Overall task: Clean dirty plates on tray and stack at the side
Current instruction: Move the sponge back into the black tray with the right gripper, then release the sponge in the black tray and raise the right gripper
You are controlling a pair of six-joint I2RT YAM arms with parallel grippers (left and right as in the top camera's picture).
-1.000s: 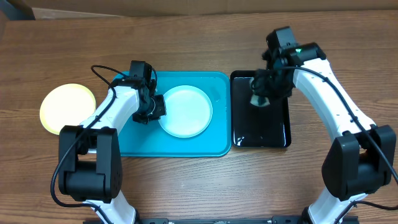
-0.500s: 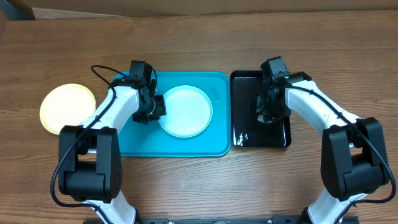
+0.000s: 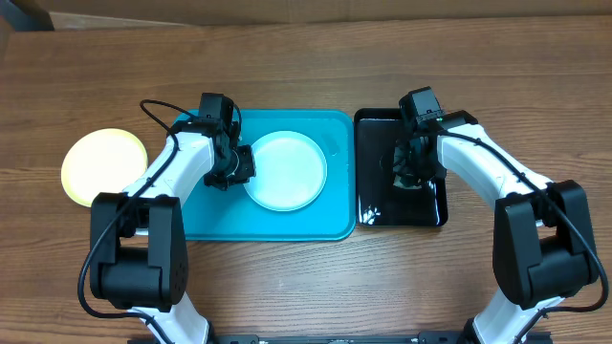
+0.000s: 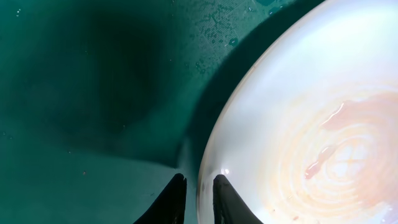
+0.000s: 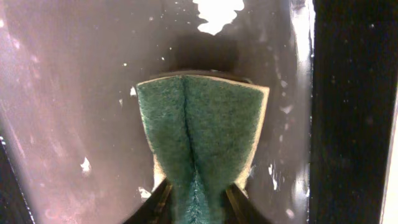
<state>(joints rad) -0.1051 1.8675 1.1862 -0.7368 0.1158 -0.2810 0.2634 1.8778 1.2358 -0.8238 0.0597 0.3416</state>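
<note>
Far left, a yellow-green plate [image 3: 103,166] sits on the table, clear of the blue tray [image 3: 316,225]. The left claw [image 4: 199,190] is nearly closed, around but not yet gripping the left rim of the white plate [image 3: 285,172], which lies in the tray with a reddish smear [image 4: 336,149] showing. So this looks like the step of putting a sponge down. On the right, the right claw [image 5: 198,193] is opening to let go of a green sponge [image 5: 199,124], folded, against the wet black tray [image 3: 378,205]. Next it needs to lift away empty, leaving the sponge in the black tray.
</note>
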